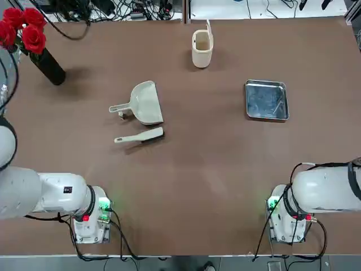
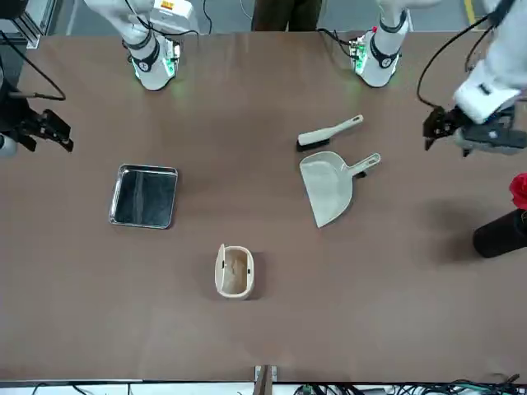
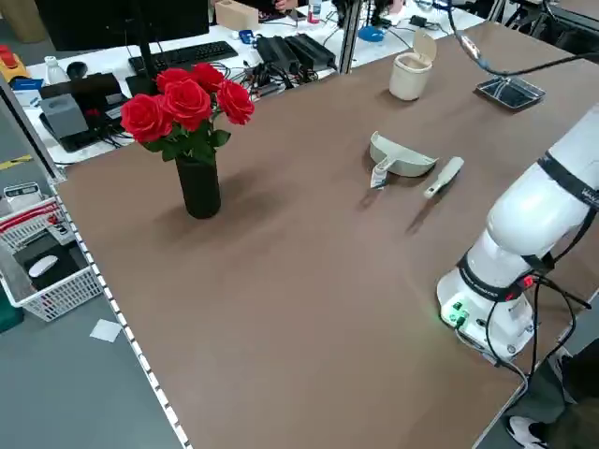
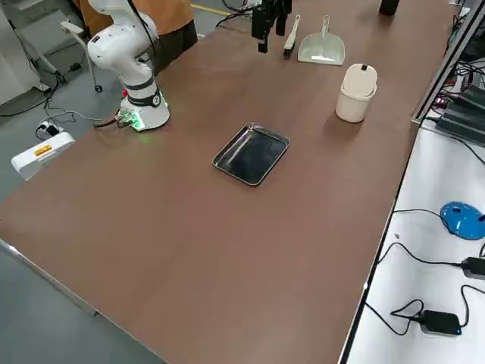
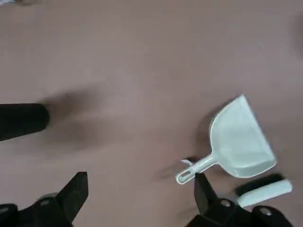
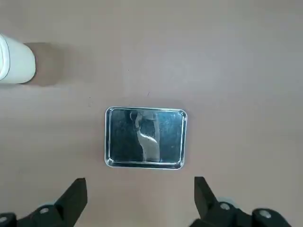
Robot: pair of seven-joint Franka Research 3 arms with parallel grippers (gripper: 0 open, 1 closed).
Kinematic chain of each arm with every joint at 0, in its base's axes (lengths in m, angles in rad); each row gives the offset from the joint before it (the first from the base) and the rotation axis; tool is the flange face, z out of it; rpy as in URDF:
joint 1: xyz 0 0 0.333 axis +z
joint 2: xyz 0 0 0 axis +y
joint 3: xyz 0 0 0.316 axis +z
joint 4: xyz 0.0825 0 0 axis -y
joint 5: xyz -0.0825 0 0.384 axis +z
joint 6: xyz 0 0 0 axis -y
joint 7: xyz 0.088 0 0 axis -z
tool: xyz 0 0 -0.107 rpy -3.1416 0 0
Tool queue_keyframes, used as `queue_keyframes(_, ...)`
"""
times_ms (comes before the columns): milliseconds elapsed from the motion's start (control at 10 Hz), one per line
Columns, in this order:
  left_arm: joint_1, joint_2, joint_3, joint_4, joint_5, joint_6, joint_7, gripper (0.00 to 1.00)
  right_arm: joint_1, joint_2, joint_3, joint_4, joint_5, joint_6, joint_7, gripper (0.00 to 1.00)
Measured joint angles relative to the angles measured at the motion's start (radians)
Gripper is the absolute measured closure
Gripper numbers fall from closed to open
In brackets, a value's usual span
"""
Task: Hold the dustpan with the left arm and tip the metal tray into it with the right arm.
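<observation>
The cream-white dustpan (image 1: 145,103) lies flat on the brown table left of centre, its handle (image 1: 118,108) pointing toward the left arm's side. The metal tray (image 1: 266,100) sits flat at the right. My left gripper (image 2: 438,130) hangs open above the table near the left edge, well away from the dustpan (image 5: 241,139); its wrist view shows nothing between the fingers (image 5: 75,189). My right gripper (image 2: 45,132) hovers open by the right edge, short of the tray (image 6: 146,137), also with nothing in it.
A slim cream hand brush (image 1: 140,136) lies just in front of the dustpan. A cream cup (image 1: 202,48) stands at the far middle. A black vase of red roses (image 1: 48,65) stands at the far left corner. Cables and desks line the far edge.
</observation>
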Motion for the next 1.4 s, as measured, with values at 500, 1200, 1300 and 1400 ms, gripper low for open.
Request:
queue_keyframes(500,0.053,0.045,-0.003,0.254,-0.003,-0.208,0.0,0.01,-0.001,-0.04,-0.006,-0.075,0.0,0.056,0.0,0.0)
queue_keyframes(1200,0.127,0.108,-0.056,0.325,-0.05,-0.272,-0.017,0.04,-0.004,-0.102,-0.016,-0.169,0.0,0.07,-0.087,0.0)
queue_keyframes(1300,0.133,0.075,-0.063,0.27,-0.05,-0.235,-0.019,0.05,-0.004,-0.106,-0.019,-0.175,0.0,0.066,-0.088,0.0)
queue_keyframes(1400,0.149,0.041,-0.08,0.217,-0.05,-0.208,-0.019,0.05,-0.005,-0.109,-0.026,-0.182,0.0,0.065,-0.09,0.0)
